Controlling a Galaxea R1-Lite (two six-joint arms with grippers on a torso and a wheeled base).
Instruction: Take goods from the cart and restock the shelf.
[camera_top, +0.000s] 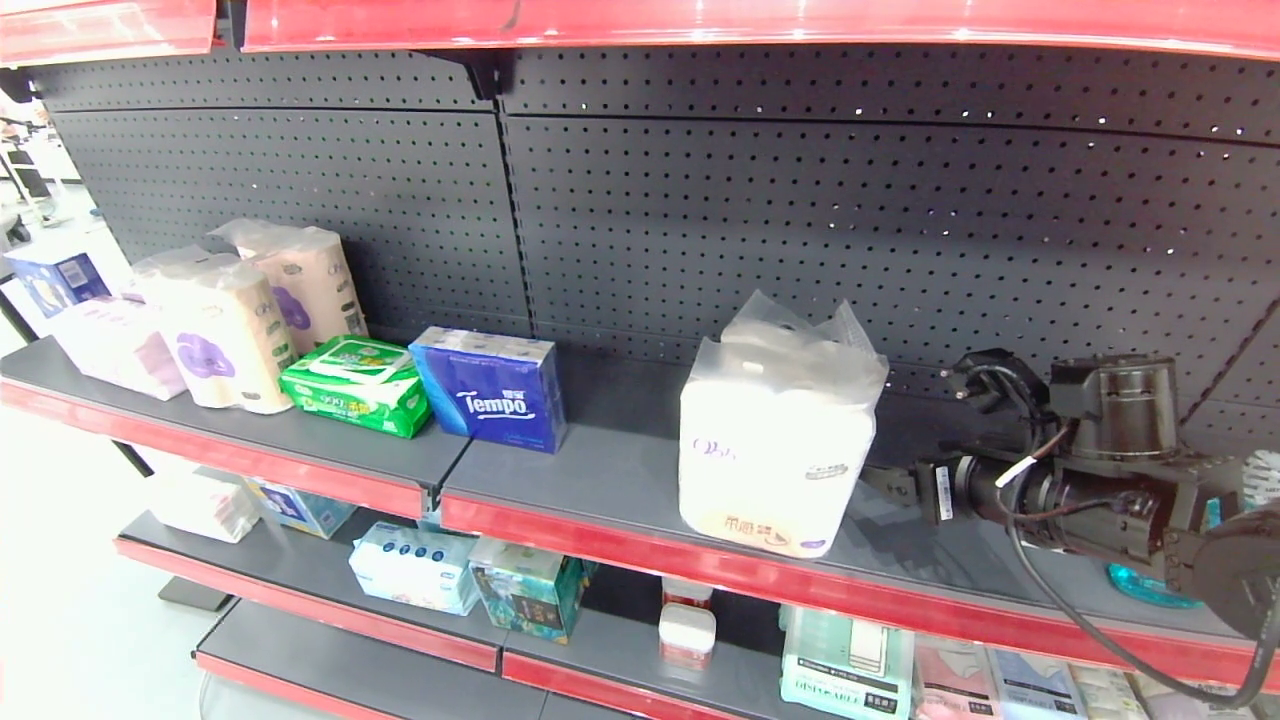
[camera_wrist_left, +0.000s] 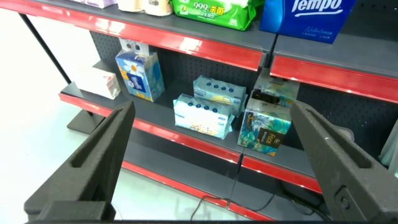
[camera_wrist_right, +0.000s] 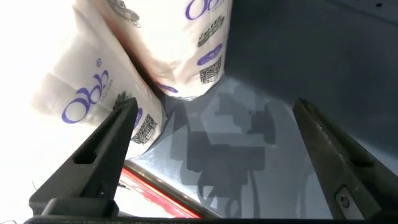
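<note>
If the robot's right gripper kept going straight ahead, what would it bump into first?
Most likely the white pack of paper rolls standing on the shelf. The right gripper points at it with its fingers open, and nothing seems to lie between them.

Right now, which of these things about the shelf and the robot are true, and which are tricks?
1. The white plastic-wrapped pack of paper rolls stands on the dark grey shelf board. True.
2. The right tool is shut on that pack. False: it is open and holds nothing.
3. The blue tissue box sits just right of the green soft tissue pack. True.
4. The left tool grips a box. False: it is open and empty.
</note>
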